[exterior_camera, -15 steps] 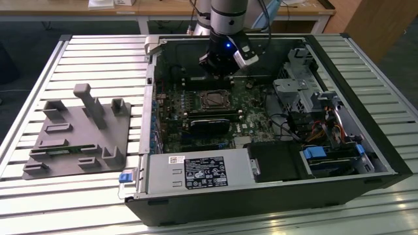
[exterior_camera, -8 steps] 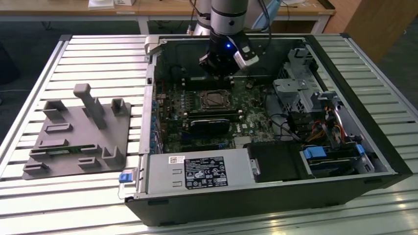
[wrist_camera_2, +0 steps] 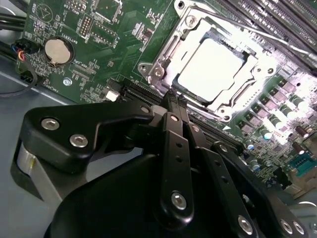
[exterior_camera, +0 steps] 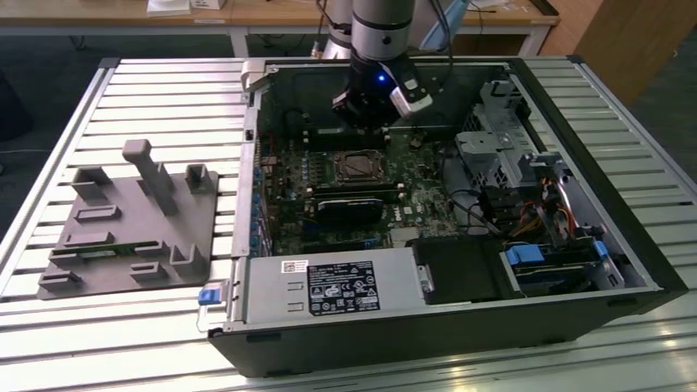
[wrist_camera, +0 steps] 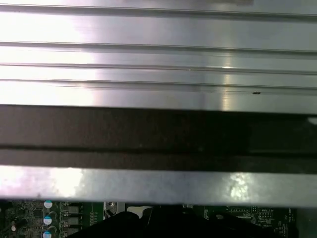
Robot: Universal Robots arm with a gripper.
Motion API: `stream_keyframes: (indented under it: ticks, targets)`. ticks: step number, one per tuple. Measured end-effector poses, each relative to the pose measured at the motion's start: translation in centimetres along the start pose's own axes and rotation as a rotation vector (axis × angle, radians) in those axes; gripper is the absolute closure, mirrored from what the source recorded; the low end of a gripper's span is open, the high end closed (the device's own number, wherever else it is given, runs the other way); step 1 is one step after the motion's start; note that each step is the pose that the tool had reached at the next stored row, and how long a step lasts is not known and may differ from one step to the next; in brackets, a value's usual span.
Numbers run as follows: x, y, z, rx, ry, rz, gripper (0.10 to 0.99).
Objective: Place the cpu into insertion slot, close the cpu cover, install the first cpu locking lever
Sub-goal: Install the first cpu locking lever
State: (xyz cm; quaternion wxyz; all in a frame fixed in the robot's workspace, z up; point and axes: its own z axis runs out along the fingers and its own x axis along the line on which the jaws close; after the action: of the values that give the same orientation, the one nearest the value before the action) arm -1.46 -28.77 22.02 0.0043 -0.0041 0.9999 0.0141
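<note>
The insertion slot (exterior_camera: 357, 166) sits mid-board inside the open computer case. In the second wrist view the cpu (wrist_camera_2: 210, 64) lies in it with its pale face glaring. The silver cpu cover (wrist_camera_2: 171, 49) lies flat around it as a frame. Along the socket's edge runs a thin metal lever (wrist_camera_2: 242, 91); I cannot tell whether it is latched. My gripper (wrist_camera_2: 173, 97) is shut, fingers pressed together with nothing between them, tips just short of the socket's near edge. In the exterior view the gripper (exterior_camera: 365, 122) hangs above the board, just behind the slot.
A black rectangular card (exterior_camera: 351, 202) lies in front of the slot, the power supply (exterior_camera: 332, 286) nearer still. Drive cages and cables (exterior_camera: 512, 155) crowd the exterior view's right. A grey fixture block (exterior_camera: 130, 220) stands on the slatted table. A coin battery (wrist_camera_2: 55, 50) sits beside the gripper.
</note>
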Motion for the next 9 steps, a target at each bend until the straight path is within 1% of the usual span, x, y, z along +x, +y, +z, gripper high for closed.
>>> stream_keyframes:
  ticks: [3,6,7,9]
  targets:
    - [0.00,-0.23,-0.01,0.000,0.0000,0.000,0.980]
    - [0.00,-0.24,-0.07,0.001,0.0002,0.000,0.980]
    - [0.00,-0.24,-0.17,0.001,0.0001,0.000,0.980]
    - [-0.01,-0.23,-0.65,0.001,0.0001,0.000,0.980]
